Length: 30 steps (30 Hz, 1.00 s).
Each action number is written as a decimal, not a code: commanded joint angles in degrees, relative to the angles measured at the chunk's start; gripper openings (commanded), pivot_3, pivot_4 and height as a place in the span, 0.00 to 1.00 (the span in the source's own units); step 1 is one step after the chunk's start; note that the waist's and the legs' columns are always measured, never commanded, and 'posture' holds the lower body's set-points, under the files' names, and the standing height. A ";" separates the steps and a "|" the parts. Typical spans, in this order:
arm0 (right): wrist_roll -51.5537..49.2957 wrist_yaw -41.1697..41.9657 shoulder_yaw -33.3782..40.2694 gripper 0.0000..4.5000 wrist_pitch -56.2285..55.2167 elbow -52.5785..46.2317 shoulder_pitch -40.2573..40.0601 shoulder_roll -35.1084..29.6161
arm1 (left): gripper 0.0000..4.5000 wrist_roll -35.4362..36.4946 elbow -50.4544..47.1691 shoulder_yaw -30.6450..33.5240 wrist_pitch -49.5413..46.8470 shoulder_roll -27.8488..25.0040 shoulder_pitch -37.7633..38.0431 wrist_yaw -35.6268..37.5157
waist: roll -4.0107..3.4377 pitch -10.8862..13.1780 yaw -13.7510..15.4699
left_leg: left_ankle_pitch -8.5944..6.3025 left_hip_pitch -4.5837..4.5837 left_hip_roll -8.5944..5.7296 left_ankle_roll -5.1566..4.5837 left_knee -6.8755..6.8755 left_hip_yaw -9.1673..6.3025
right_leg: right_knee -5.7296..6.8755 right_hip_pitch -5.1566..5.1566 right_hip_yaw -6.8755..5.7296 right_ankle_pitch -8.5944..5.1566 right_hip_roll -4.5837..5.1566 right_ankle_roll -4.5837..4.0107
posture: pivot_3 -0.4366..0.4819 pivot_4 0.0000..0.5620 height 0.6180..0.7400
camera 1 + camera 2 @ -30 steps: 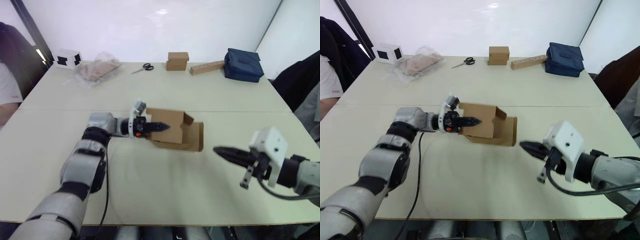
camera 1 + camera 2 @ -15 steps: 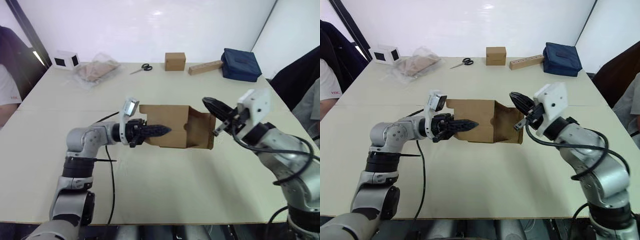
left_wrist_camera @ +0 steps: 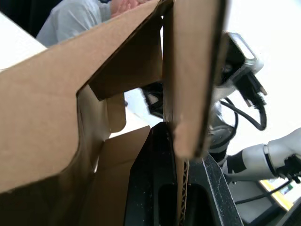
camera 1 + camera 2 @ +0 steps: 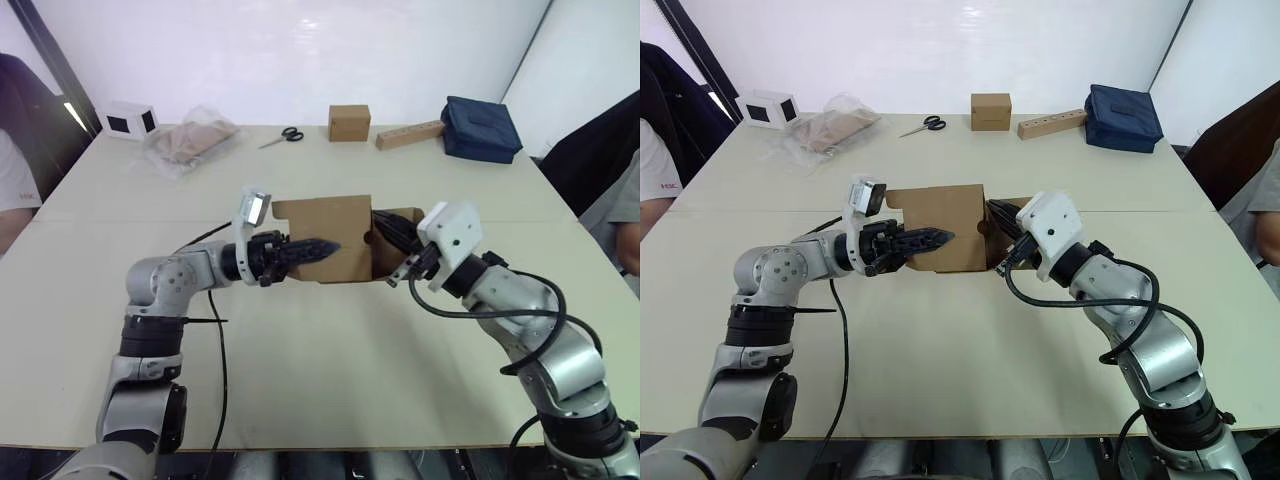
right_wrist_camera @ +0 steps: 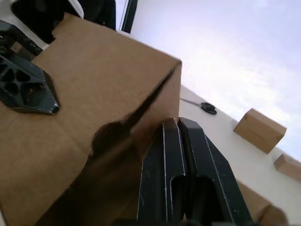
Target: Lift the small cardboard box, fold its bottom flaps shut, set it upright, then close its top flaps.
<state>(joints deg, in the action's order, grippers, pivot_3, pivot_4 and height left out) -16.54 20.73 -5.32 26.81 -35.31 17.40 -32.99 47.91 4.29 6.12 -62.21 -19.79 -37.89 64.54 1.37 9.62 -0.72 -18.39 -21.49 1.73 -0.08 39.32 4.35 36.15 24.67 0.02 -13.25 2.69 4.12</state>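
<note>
Left hand [image 4: 318, 245] clamped on a wall of the plain brown corrugated cardboard carton [image 4: 325, 235], holding it off the worktop [image 4: 330, 380]; right hand [image 4: 385, 228], fingers together, pushes at its open-end flaps [image 4: 398, 245], presumably to fold them.

Both arms are silver-grey with black joints. The left gripper [image 4: 318, 246] and right gripper [image 4: 386, 228] have black fingers, white camera blocks at the wrists and loose black cables.
</note>
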 commanded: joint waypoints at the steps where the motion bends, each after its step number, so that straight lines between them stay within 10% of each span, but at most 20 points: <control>1: 4.69 0.33 -1.67 0.00 -3.91 -0.31 1.32 0.67 | 0.00 3.53 -1.70 0.77 -2.23 -0.54 -0.11 -0.37 | 0.00 0.00 -0.03 | 0.00 0.00 0.00 0.00 0.00 0.00 | 0.00 0.00 0.00 0.00 0.00 0.00 | 0.48 0.27 1.00; 30: 2.41 6.71 8.20 0.00 0.08 -4.49 -0.09 1.68 | 0.00 7.29 0.00 2.79 -3.07 -1.37 -1.18 -6.43 | 0.00 0.00 0.00 | 0.00 0.01 0.00 0.01 0.00 0.00 | 0.00 0.00 0.00 -0.02 0.01 -0.03 | 0.48 0.27 1.00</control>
<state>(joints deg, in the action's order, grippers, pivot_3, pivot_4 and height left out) -11.66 27.35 -0.56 25.52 -36.21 17.56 -30.94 53.26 4.75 6.87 -65.78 -20.83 -38.04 58.38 1.37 9.62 -0.72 -18.39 -21.48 1.73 -0.07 39.32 4.35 36.14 24.67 0.02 -13.27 2.70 4.08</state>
